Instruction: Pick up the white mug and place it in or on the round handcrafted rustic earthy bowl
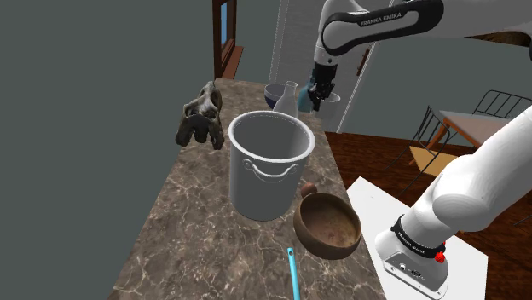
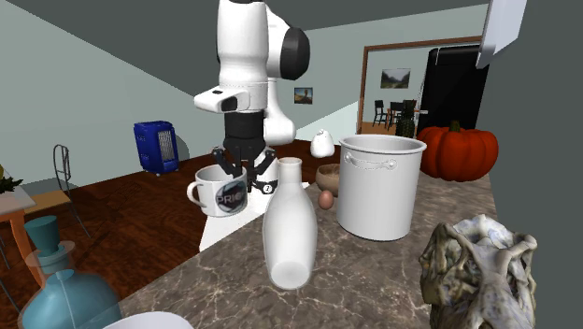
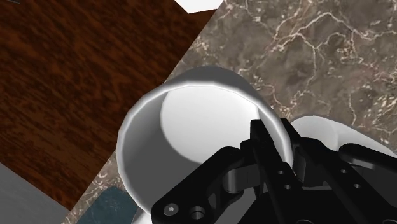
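The white mug [image 2: 218, 193], printed with black letters, hangs from my gripper [image 2: 241, 172], which is shut on its rim beside the handle-free side. In the shoulder view the gripper [image 1: 318, 100] and the mug [image 1: 333, 97] are at the far right end of the marble counter [image 1: 196, 213]. The wrist view looks into the mug [image 3: 184, 127], with the gripper [image 3: 267, 137] clasping its wall, over the counter's edge and the wood floor. The round brown bowl [image 1: 326, 223] sits on the counter's near right side, next to the stand; it also peeks out behind the pot as the bowl [image 2: 328, 176].
A tall white pot [image 1: 271, 162] stands mid-counter between mug and bowl. A white bottle vase [image 1: 287, 100], a blue bowl [image 1: 274, 90] and a skull-like sculpture [image 1: 200, 115] crowd the far end. A small brown egg [image 1: 307, 189] and a blue stick [image 1: 293, 273] lie near the bowl.
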